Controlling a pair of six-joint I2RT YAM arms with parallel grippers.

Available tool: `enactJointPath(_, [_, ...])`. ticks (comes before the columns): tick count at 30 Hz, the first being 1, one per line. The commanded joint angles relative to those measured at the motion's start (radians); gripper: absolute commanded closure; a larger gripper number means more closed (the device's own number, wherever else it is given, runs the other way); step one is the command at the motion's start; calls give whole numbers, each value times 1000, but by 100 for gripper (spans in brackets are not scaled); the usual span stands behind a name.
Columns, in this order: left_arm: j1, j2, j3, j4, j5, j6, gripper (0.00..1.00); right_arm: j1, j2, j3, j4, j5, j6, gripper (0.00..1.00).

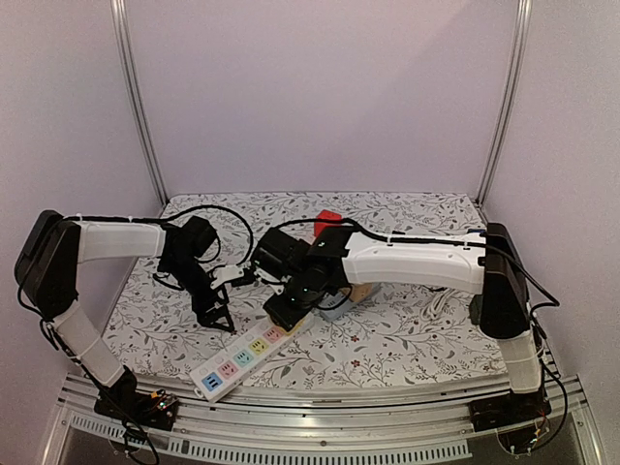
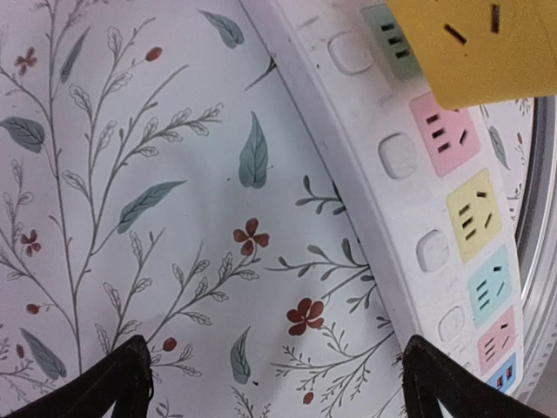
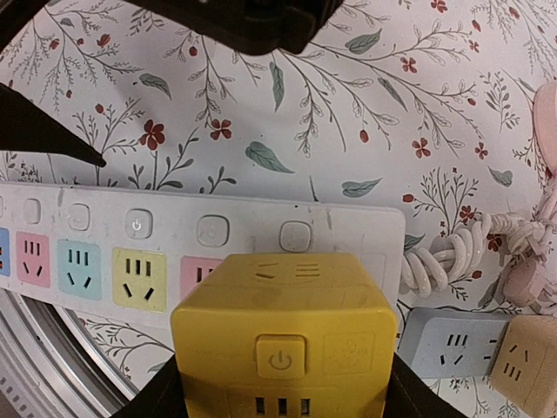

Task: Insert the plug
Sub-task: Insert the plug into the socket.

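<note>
Yellow plastic is being gripped at the centre of the scene: the yellow cube plug (image 3: 283,335) is being clamped between the two dark fingers (image 3: 164,399) of the right gripper (image 3: 283,392), whose jaws are being set about half apart by the cube's width. The cube is being carried directly over the white power strip (image 3: 348,228), near the end beside the coiled white cable (image 3: 452,252), and part of a pink socket (image 3: 197,273) is being covered by it. Its prongs are being hidden by its own body, so it cannot be told whether they are being seated. The insertion is being judged unfinished, with the pressing home and the release not yet done. The left gripper (image 2: 283,387) is being held wide open and empty, just above the floral cloth (image 2: 174,218) beside the strip. The cube is being shown as a rounded block, with a power button (image 3: 280,359) and slots on its faces, apparently undamaged.
</note>
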Motion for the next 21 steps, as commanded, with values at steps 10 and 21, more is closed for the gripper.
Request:
enactJointPath(10, [-14, 14, -9, 7, -9, -1, 1, 4, -81, -13, 28, 12, 47, 100])
enactJointPath(21, [-13, 21, -10, 6, -17, -3, 0, 4, -34, -21, 36, -21, 52, 100])
